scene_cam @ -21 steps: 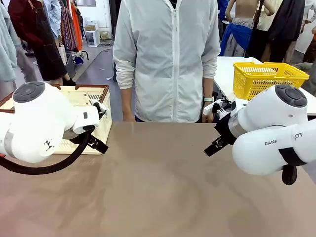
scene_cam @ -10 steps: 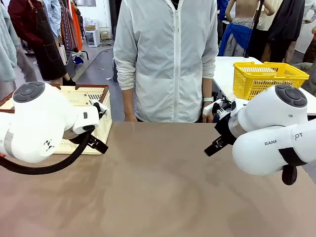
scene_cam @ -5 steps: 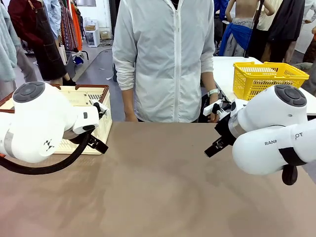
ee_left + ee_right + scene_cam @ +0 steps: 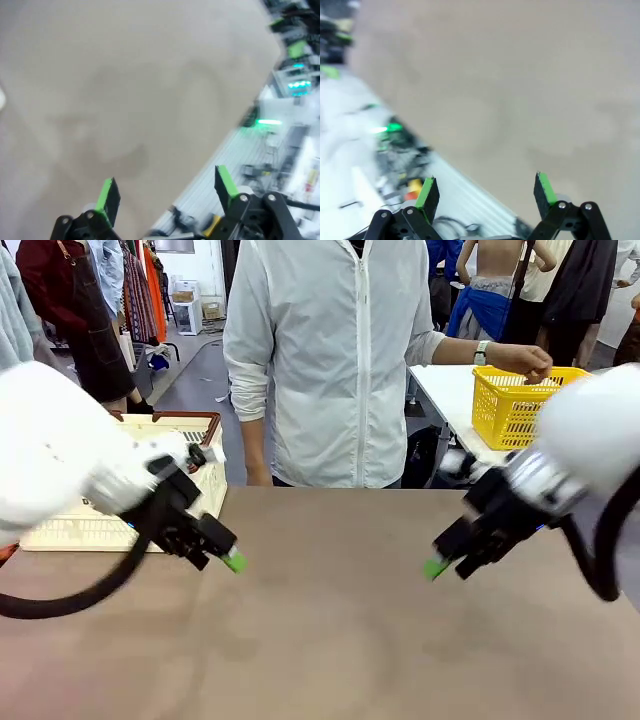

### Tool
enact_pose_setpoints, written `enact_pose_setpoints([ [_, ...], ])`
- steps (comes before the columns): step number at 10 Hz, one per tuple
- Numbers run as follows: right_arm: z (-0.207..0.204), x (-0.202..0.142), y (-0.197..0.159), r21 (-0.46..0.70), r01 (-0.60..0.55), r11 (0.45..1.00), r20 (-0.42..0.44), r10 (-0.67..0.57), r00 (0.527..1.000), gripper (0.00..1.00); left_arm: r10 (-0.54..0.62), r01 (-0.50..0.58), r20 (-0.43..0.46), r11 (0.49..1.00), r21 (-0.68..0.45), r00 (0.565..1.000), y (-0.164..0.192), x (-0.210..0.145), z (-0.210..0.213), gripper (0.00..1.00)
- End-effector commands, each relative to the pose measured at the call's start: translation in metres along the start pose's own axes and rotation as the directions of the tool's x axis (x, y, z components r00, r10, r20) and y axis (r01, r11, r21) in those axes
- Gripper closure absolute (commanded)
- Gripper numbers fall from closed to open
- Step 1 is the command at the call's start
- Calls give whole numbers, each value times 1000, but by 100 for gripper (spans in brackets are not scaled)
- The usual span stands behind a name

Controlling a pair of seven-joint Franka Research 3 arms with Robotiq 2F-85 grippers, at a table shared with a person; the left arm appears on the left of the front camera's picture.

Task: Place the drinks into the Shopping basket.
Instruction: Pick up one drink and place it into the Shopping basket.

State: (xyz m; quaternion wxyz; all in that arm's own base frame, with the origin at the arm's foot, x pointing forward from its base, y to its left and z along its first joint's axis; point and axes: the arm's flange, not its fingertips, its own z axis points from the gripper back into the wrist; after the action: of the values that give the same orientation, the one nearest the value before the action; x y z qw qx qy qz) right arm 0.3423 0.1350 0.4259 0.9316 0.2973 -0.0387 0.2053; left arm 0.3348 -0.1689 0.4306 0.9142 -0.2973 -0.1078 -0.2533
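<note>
- Holding my left gripper [image 4: 165, 192] wide open over the brown table [image 4: 100, 75], green pads [image 4: 106, 197] well apart, I grip nothing.
- My right gripper [image 4: 485, 192] is spread just as wide and is empty too, above the tabletop near its edge.
- The Shopping basket [image 4: 200, 418] sits at the table's far left, partly behind my left arm [image 4: 50, 450]; what lies in it I cannot tell.
- The person's hand [image 4: 520, 360] is over the rim of a yellow mesh basket [image 4: 505, 410] on the next table, far right.
</note>
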Motion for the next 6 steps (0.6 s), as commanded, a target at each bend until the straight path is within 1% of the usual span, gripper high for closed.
enact_pose_setpoints([
  [1,85,-33,-25,321,29,946,196,-97,976,0,53,-21,116,966,-258,992,23,-32,83,0],
  [2,122,-60,-40,402,-3,916,269,-115,956,0,64,10,228,951,-310,972,33,-59,131,0],
  [3,154,-90,-61,442,6,897,349,-179,920,0,93,27,347,945,-326,933,53,-92,179,0],
  [4,178,-119,-89,491,20,871,411,-252,876,0,176,6,455,928,-371,873,85,-129,220,0],
  [5,195,-150,-122,533,59,844,450,-341,825,0,299,-50,542,903,-427,786,123,-171,250,0],
  [6,204,-174,-152,583,93,807,462,-423,780,0,399,-101,579,873,-478,711,156,-203,263,0],
])
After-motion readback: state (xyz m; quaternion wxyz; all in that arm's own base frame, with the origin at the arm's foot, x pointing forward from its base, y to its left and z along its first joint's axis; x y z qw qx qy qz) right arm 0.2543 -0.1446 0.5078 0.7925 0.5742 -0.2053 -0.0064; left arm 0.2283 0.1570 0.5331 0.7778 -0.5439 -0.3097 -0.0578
